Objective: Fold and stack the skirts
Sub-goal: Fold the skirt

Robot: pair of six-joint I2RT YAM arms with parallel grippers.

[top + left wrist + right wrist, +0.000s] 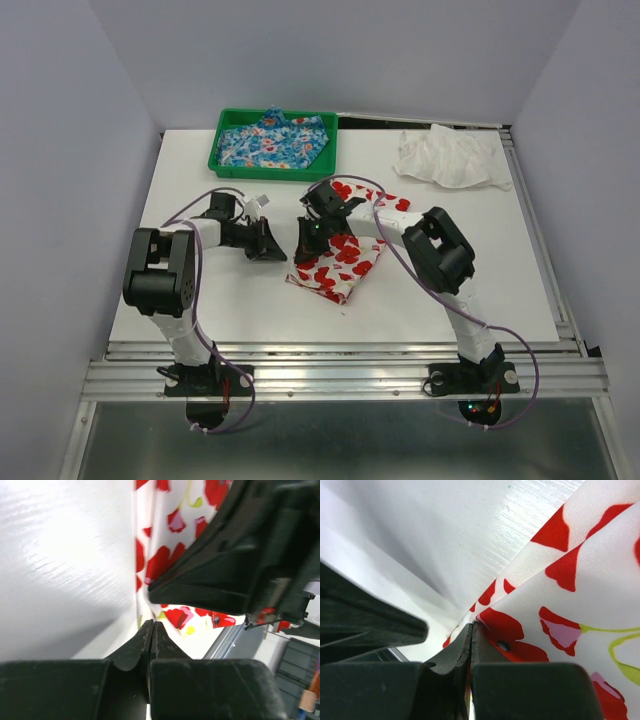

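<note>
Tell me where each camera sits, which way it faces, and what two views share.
Top external: above and behind the arms, looking down on the table; both arms show.
Left wrist: low over the table, facing the red-flowered skirt; the shut left gripper shows.
Right wrist: at the skirt's edge; the shut right gripper shows.
Both wrist views share the skirt.
</note>
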